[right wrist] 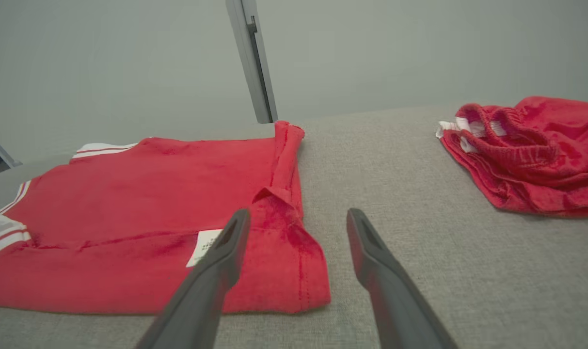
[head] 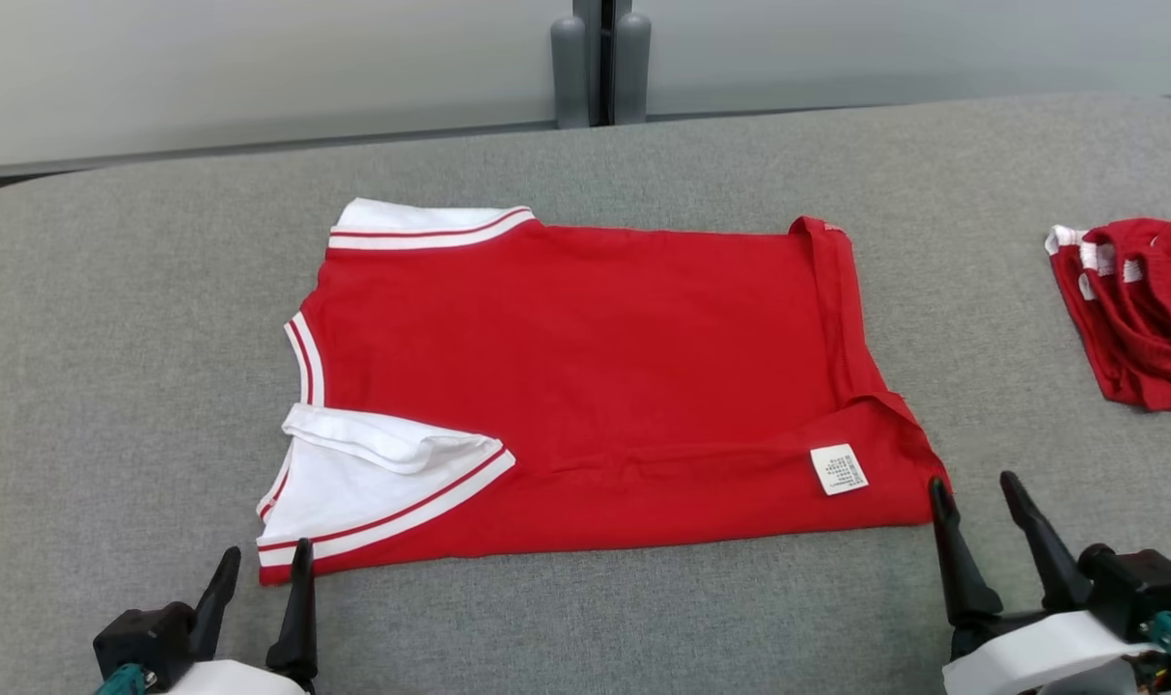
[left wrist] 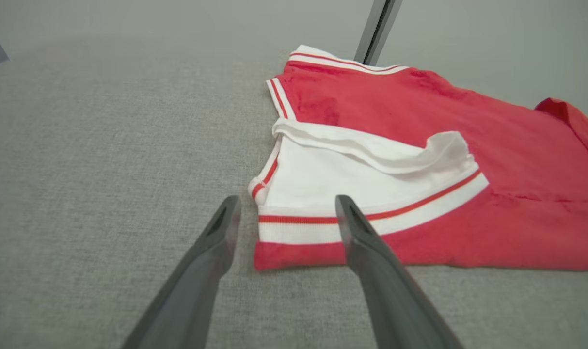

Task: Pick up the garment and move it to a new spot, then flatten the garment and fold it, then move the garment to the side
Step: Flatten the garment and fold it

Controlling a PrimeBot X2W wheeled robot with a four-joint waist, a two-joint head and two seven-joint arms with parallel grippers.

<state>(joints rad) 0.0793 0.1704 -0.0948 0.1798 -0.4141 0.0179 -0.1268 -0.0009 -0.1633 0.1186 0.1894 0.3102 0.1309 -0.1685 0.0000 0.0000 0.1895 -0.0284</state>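
Observation:
The garment [head: 585, 386] is a red shirt with white sleeves and red-striped trim, lying spread and partly folded on the grey table [head: 112, 367], collar side to the left. A white care label [head: 839, 469] shows near its front right corner. My left gripper [head: 262, 569] stands open at the shirt's front left corner, by the white sleeve [left wrist: 352, 189]; in the left wrist view it [left wrist: 286, 206] straddles that corner just above the cloth. At the front right corner my right gripper [head: 976, 492] is open and holds nothing; it [right wrist: 296, 218] frames the hem corner [right wrist: 303, 271].
A second red garment [head: 1140, 309], crumpled with white trim, lies at the table's right edge [right wrist: 531, 155]. A grey post [head: 599, 63] stands behind the table against a pale wall. Bare grey tabletop surrounds the shirt on the left and front.

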